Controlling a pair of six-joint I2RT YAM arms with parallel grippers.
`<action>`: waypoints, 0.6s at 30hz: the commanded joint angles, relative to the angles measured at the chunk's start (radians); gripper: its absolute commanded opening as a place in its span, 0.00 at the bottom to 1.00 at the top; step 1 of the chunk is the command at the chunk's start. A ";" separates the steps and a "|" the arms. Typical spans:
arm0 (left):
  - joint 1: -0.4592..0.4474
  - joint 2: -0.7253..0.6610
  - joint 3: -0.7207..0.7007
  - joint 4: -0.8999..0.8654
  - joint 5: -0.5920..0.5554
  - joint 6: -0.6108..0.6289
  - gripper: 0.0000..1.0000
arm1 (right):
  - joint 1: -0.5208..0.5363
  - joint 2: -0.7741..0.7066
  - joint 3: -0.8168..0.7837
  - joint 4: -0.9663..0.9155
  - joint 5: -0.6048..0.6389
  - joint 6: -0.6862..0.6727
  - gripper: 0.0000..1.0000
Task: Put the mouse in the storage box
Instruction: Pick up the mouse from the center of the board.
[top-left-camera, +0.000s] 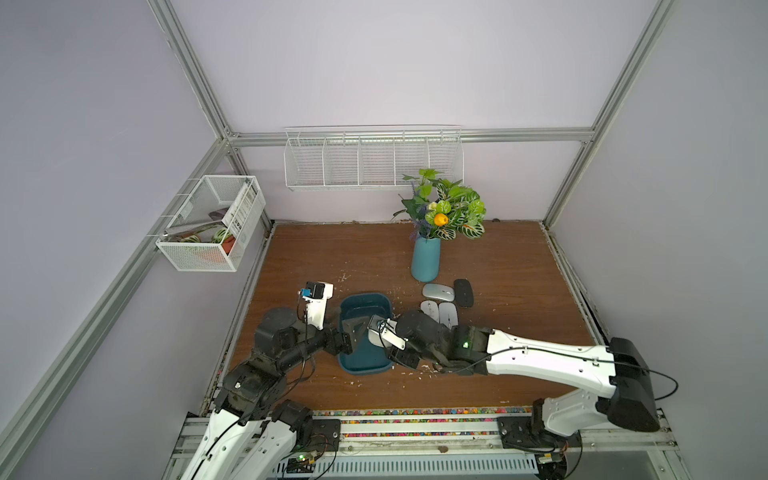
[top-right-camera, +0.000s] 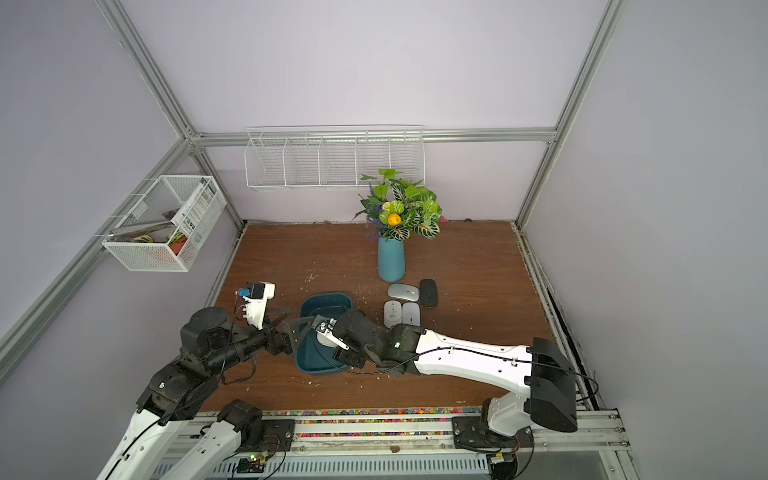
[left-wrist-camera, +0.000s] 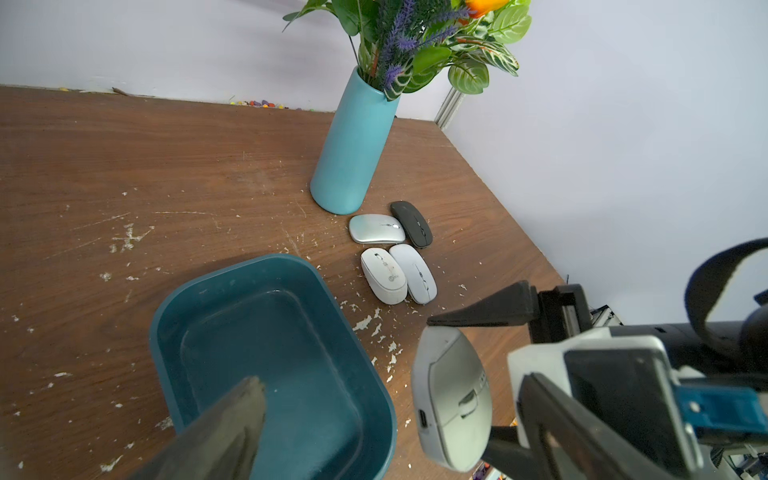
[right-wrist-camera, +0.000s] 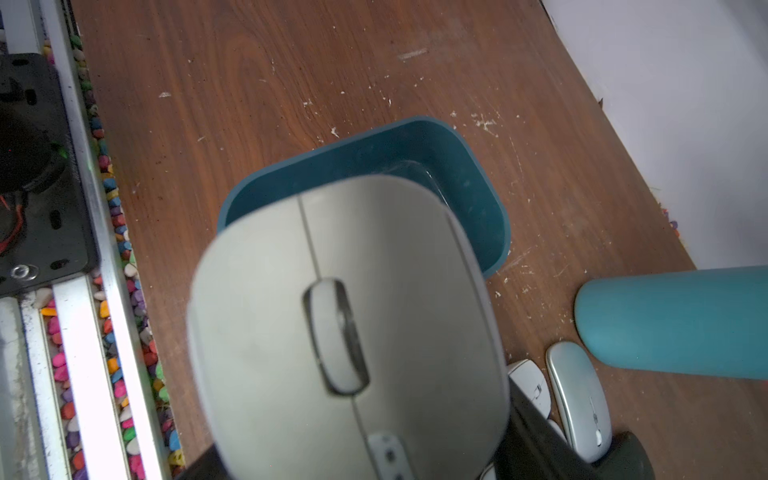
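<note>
A wooden table (top-left-camera: 498, 332) is shown from above in both top views. A shallow dark teal box (top-left-camera: 365, 296) is set on it just below the centre of the frame.

A grey mouse (right-wrist-camera: 345, 332) is clamped between the jaws of the right gripper (left-wrist-camera: 457, 386) and is held off the table. In both top views it is seen over the right half of the box. In the left wrist view it appears at the lower right of the frame, turned on edge, just right of the box rim and not touching it. In the right wrist view the lower part of the box is covered by the mouse, whose scroll wheel faces the camera.

The left gripper (top-right-camera: 289, 319) is spread wide with nothing held, at the left edge of the box. One of its dark fingers (left-wrist-camera: 224, 432) is seen at the lower left of the left wrist view, over the near end of the box.

Four other mice are grouped close together on the table, right of the box. A silver one (top-left-camera: 438, 292) and a black one (top-left-camera: 464, 292) lie above two white ones (top-left-camera: 430, 309). A blue vase (top-left-camera: 425, 259) of green leaves stands upright just above them
</note>
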 joint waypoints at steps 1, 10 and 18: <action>-0.011 -0.001 -0.014 0.011 0.036 0.018 1.00 | 0.007 -0.040 -0.012 0.155 0.023 -0.050 0.45; -0.014 -0.014 -0.015 0.019 0.062 0.017 1.00 | 0.008 -0.134 -0.176 0.407 0.045 -0.125 0.45; -0.038 0.006 -0.025 0.044 0.135 0.015 1.00 | 0.007 -0.152 -0.247 0.543 0.012 -0.236 0.44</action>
